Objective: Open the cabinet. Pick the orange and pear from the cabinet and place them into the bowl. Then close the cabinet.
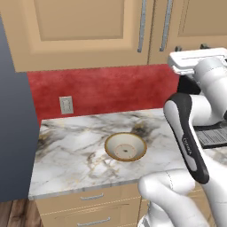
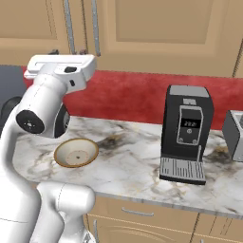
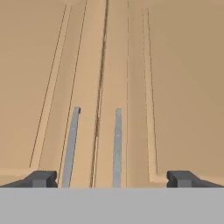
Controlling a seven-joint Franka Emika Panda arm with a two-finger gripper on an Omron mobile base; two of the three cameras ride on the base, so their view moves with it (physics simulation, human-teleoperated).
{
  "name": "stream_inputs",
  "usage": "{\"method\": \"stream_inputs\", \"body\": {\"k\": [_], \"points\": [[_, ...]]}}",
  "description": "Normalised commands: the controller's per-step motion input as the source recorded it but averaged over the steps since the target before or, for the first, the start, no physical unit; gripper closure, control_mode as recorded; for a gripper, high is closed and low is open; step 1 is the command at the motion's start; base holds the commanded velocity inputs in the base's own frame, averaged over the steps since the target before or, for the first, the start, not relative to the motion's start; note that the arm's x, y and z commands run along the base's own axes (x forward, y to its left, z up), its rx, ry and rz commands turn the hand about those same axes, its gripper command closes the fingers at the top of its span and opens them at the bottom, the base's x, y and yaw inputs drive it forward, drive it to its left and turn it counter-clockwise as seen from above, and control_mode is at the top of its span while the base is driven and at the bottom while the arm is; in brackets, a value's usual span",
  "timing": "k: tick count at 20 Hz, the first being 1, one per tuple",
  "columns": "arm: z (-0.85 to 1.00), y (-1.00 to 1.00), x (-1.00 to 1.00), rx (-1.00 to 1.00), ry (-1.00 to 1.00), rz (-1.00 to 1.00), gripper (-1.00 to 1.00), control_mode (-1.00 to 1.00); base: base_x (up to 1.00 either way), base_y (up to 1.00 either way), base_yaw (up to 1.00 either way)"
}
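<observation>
Pincer [image 3: 112, 178] gapes wide, empty, facing closed cabinet [image 3: 175, 87] with both handles [image 3: 117, 146] between its tips.

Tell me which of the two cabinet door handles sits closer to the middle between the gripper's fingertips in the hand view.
The right handle of the cabinet. It sits nearly midway between the open gripper's fingertips, while the left handle lies nearer the left fingertip.

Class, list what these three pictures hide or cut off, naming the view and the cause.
- Inside of the light tan wooden cabinet: hidden in every view by its shut doors, so no fruit can be seen.
- Long silver bar handles: tops cut by the upper edge in both base views.
- Black coffee machine: in the left base view mostly behind the white arm.
</observation>
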Motion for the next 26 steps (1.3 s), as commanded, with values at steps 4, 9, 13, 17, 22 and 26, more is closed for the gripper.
{"method": "stream_inputs", "body": {"k": [4, 9, 13, 17, 22, 26], "points": [[0.0, -0.01, 0.43, 0.0, 0.12, 0.0, -1.0, -1.0, 0.0, 0.0, 0.0], [0.0, -0.07, 0.43, 0.0, 0.07, 0.0, -1.0, -1.0, 0.0, 0.0, 0.0], [0.0, -0.21, 0.35, 0.03, 0.04, 0.0, -1.0, -1.0, 0.0, 0.0, 0.0], [0.0, -0.24, 0.42, 0.04, 0.07, 0.0, -1.0, -1.0, 0.0, 0.0, 0.0], [0.0, -0.1, 0.44, 0.03, 0.05, 0.0, -1.0, -1.0, 0.0, 0.0, 0.0], [0.0, 0.04, 0.34, 0.0, 0.04, 0.0, -1.0, -1.0, 0.0, 0.0, 0.0]]}}
